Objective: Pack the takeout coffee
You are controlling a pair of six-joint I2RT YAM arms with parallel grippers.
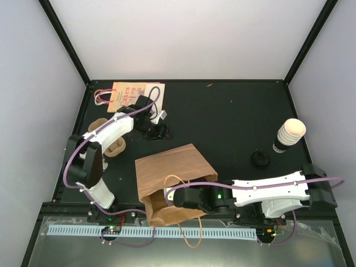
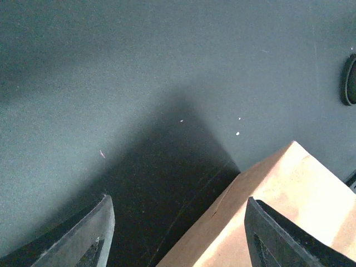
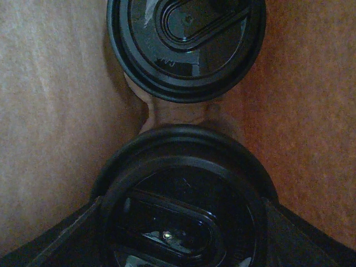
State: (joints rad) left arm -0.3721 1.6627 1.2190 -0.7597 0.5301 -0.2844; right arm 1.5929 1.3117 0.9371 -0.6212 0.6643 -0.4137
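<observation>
From above, the brown paper bag (image 1: 172, 167) lies on its side on the dark table, its mouth turned toward my bases. My right arm (image 1: 267, 189) reaches into that mouth, so the fingertips are hidden inside the bag. My left gripper (image 1: 157, 132) hangs just beyond the bag's closed far end. A stack of lidless cups (image 1: 290, 134) stands well off to the bag's right, with a loose black lid (image 1: 260, 159) between the stack and the bag. Pulp trays (image 1: 111, 143) sit to the bag's left, and a printed paper bag (image 1: 130, 95) lies farther behind it. In my left wrist view, my fingers (image 2: 89, 233) stand apart with bare table under them. A corner of the brown paper bag (image 2: 278, 200) pokes in near the right finger, and the loose lid (image 2: 349, 80) shows at the frame's edge past the bag. In my right wrist view, I am inside the bag, brown paper on both sides. My right gripper (image 3: 183, 222) is clamped on the takeout coffee (image 3: 183, 206), a finger pressed against each side of its black lid. A second lidded cup (image 3: 186, 44) sits deeper in the bag, just beyond the one I hold.
</observation>
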